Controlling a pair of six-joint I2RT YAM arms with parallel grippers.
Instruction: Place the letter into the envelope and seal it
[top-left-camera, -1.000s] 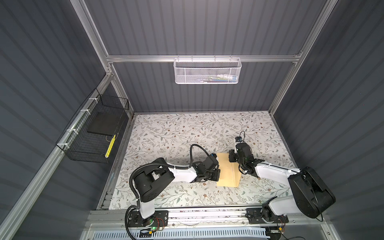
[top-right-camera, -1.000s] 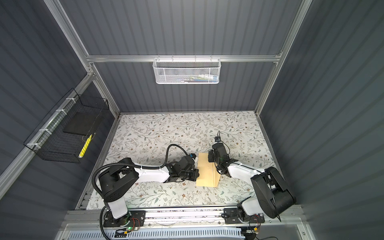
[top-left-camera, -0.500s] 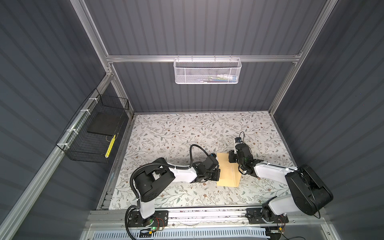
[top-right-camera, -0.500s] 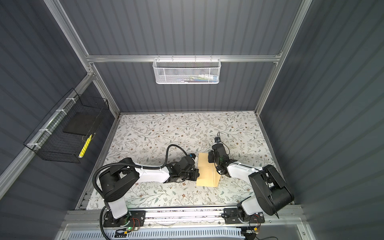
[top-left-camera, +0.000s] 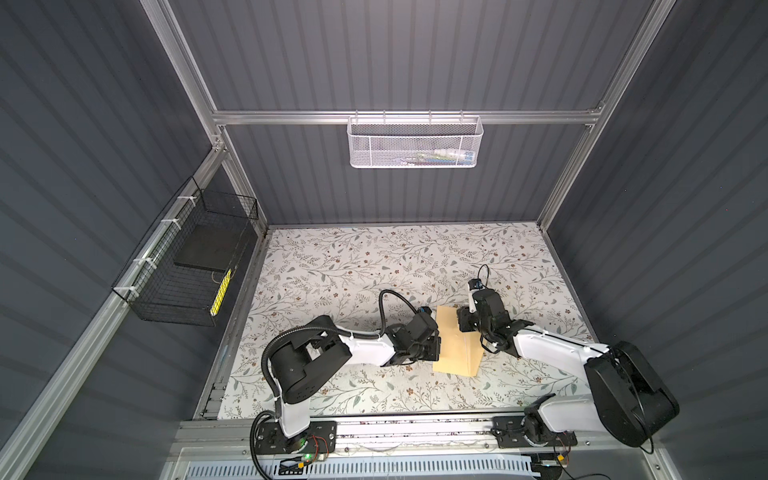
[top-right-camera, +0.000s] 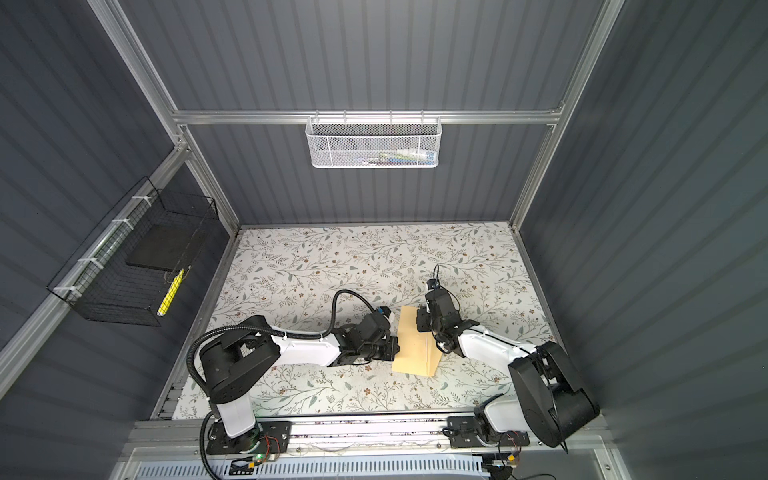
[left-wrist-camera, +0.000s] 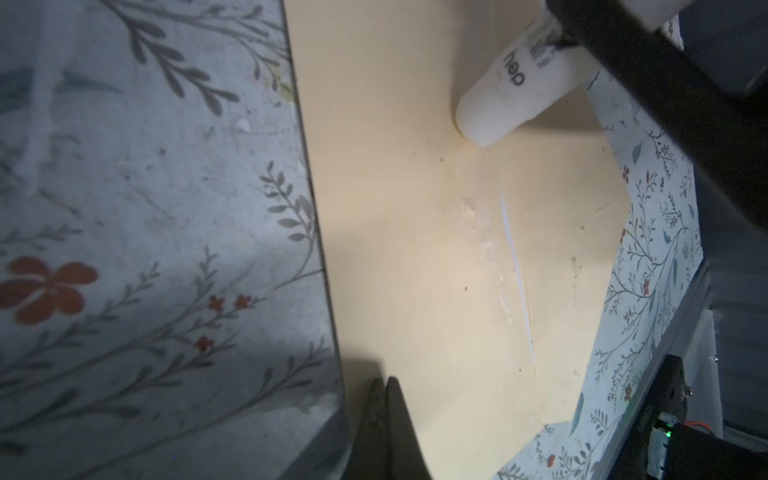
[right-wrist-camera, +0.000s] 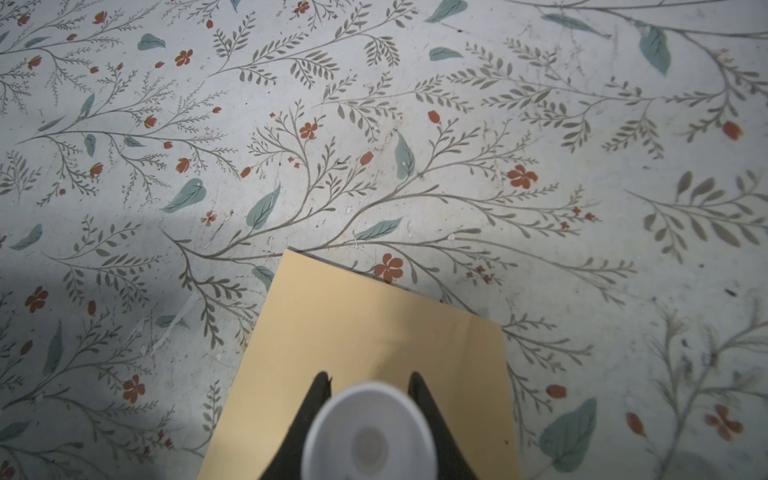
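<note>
The envelope (top-left-camera: 453, 347) lies on the table (top-left-camera: 353, 266), long axis front to back; my left jaws are clenched at its edge, my right jaws grasp a white stick (right-wrist-camera: 369, 432) tip-down over it

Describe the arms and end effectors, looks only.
The left arm and right arm match: white tapered links, bulky black joint housings, black base plates on an aluminium rail. The left carries a ribbed black hose and a looping black cable; the right has a thin cable loop at the wrist. The left end effector and right end effector are black with slim pointed fingers.
</note>
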